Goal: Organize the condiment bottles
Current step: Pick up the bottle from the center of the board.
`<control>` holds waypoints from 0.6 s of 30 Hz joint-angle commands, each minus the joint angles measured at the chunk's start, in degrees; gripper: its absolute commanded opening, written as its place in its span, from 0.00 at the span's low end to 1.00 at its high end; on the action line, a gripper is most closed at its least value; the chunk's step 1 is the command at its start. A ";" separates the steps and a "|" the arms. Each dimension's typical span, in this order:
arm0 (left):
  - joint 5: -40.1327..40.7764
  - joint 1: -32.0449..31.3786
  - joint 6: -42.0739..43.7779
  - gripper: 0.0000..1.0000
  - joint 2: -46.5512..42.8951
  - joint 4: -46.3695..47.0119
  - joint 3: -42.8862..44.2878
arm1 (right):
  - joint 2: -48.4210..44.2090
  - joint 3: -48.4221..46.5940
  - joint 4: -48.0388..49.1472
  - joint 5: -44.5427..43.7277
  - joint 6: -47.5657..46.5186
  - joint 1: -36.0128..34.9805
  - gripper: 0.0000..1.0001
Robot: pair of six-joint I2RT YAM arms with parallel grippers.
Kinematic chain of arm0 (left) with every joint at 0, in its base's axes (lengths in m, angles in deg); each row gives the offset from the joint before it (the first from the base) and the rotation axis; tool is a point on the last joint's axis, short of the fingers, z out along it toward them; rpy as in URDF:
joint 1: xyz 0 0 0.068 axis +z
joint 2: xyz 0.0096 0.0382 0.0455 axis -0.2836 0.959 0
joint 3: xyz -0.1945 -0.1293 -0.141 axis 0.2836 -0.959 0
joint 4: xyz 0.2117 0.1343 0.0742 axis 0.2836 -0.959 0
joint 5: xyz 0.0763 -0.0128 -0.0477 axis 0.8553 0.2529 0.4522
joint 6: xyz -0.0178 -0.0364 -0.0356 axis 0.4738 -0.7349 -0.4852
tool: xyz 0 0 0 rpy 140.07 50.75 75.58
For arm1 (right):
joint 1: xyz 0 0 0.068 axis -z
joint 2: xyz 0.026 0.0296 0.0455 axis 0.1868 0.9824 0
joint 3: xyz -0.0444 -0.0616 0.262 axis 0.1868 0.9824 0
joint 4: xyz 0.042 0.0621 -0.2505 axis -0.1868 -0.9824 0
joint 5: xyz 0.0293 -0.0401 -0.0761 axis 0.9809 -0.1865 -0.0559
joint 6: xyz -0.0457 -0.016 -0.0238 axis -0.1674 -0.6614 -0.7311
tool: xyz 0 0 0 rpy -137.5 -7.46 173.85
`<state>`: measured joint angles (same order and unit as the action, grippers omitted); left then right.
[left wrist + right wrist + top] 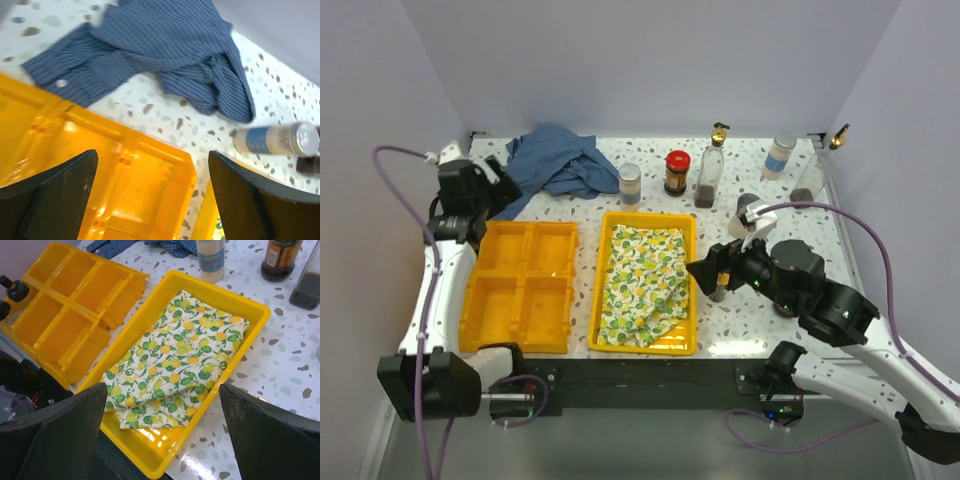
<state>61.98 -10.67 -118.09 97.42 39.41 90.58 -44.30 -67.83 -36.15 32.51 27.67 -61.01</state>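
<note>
The condiment bottles stand along the back of the table: a grey-capped shaker [630,186], a red-lidded dark jar [677,172], a clear bottle with a gold pourer [711,172], a blue-labelled white bottle [779,157] and a second gold-pourer bottle [817,172]. A grey-capped jar [748,212] stands nearer. A small dark bottle [719,289] stands beside my right gripper [705,268], which is open and empty over the right edge of the flat tray [162,387]. My left gripper [510,192] is open and empty above the divided tray's far corner [152,155]. The shaker [275,140] [210,260] shows in both wrist views.
A yellow divided tray [520,285] lies left of a flat yellow tray [688,300] holding a lemon-print cloth [640,285]. A crumpled blue striped cloth [555,160] lies at the back left. White walls close in the table on three sides.
</note>
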 commanded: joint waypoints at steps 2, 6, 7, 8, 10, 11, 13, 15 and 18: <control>-0.45 -13.69 9.74 0.95 9.28 5.69 8.92 | -1.54 0.41 0.26 -3.64 -0.84 -0.04 0.99; 0.61 -22.31 14.67 0.94 17.62 7.18 14.54 | -2.24 0.49 -0.01 -4.09 -1.54 -0.04 0.99; 1.13 -23.89 15.55 0.94 18.87 7.36 16.82 | -2.33 0.58 -0.01 -4.26 -1.63 -0.04 0.99; 2.44 -26.61 17.21 0.94 20.01 7.88 17.88 | -2.59 0.76 0.17 -4.09 -1.72 -0.04 0.99; 2.98 -30.21 19.15 0.94 23.17 8.94 20.35 | -2.86 1.20 0.52 -3.83 -1.90 0.05 0.99; 3.24 -31.19 20.99 0.94 24.14 9.99 21.05 | -2.95 1.37 0.61 -3.82 -1.98 -0.03 0.99; 4.55 -33.56 23.27 0.94 27.74 9.82 23.86 | -2.86 1.46 0.70 -3.65 -2.33 0.05 0.99; 5.96 -34.45 24.25 0.94 32.56 7.99 28.23 | -2.86 1.46 0.70 -4.00 -2.51 -0.04 0.99; 6.41 -35.77 25.75 0.94 37.84 5.08 32.99 | -2.95 1.46 0.78 -4.44 -3.21 -0.04 0.99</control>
<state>65.32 -45.68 -97.34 129.66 45.51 116.66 -46.80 -66.67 -36.58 29.91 26.08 -61.01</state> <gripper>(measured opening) 0.946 0.986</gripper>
